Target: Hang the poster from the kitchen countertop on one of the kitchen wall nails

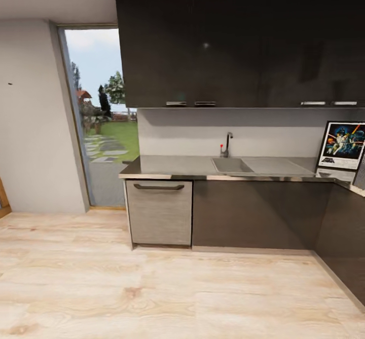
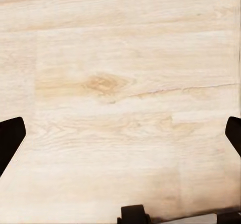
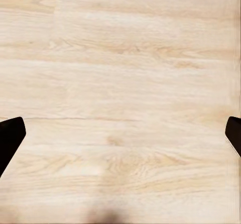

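Where the worktop [image 1: 177,165] bends into its corner, at about three o'clock in the head view, the poster [image 1: 343,145] is seen standing upright on the pale grey surface, clear of the wall; its black frame, white border and colourful figures on dark blue can be made out, and its far edge is cut off by the picture's margin. A dark object [image 1: 360,173] is glimpsed just beside it at the margin, too cropped to be identified. The sink [image 1: 231,165] is set into the worktop near the centre, with the tap [image 1: 227,144] behind it at roughly one o'clock; dark wall cabinets [image 1: 238,45] are hung above at twelve o'clock, and a steel-fronted appliance [image 1: 159,211] is fitted under the worktop's end, dark fronts beside it. A tall window [image 1: 101,121] onto a garden is placed at ten o'clock; on the plain wall at nine o'clock a tiny dark dot, the nail [image 1: 9,83], is visible, well apart from the poster. Pale wooden floor [image 1: 152,293] is spread across six o'clock.

In the left wrist view the left gripper [image 2: 120,138] is seen over floorboards, its dark fingertips [image 2: 10,138] spread wide at the two margins, nothing between them; in the right wrist view the right gripper [image 3: 120,138] is likewise held apart over bare boards, fingertips [image 3: 10,138] at either margin.
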Tool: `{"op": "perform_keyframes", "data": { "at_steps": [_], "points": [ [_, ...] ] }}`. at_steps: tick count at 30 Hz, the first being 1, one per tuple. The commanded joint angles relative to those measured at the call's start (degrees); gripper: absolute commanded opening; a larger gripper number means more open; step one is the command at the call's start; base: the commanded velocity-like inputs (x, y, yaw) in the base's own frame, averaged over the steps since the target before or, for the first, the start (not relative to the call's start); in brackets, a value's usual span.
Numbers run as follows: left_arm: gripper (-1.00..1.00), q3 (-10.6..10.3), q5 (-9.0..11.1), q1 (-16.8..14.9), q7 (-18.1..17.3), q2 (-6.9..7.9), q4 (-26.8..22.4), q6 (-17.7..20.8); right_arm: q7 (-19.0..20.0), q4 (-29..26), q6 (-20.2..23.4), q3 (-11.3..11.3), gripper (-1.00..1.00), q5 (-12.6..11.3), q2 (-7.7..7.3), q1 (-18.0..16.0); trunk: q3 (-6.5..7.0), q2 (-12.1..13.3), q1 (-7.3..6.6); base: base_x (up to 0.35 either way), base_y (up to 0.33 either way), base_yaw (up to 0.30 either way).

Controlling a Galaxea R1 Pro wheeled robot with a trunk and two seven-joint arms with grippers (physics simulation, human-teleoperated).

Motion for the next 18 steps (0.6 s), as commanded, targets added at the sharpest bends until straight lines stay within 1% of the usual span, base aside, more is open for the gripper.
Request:
{"op": "perform_keyframes", "data": {
  "at_steps": [1, 10, 13, 18],
  "points": [
    [1.00, -0.1, -0.1, 0.0, 0.0, 0.04, 0.0, -0.1, 0.0, 0.1, -0.2, 0.0, 1.00, 0.0, 0.00, -0.1, -0.03, 0.0, 0.04, 0.336, 0.000, -0.299],
    [1.00, -0.1, -0.1, 0.0, 0.0, 0.04, 0.0, -0.2, 0.0, 0.1, -0.2, 0.0, 1.00, 0.0, 0.02, -0.1, 0.27, 0.0, 0.04, 0.325, 0.000, -0.299],
    [1.00, 0.0, -0.1, 0.0, 0.0, 0.04, 0.0, -0.2, 0.0, 0.1, -0.2, 0.0, 1.00, 0.0, 0.03, -0.1, 0.36, 0.0, 0.04, 0.128, 0.000, -0.299],
    [1.00, 0.0, -0.1, 0.0, 0.0, 0.04, 0.0, -0.2, 0.0, 0.1, -0.1, 0.0, 1.00, 0.0, 0.04, -0.1, 0.52, 0.0, 0.04, 0.031, 0.000, -0.299]
  ]
}}
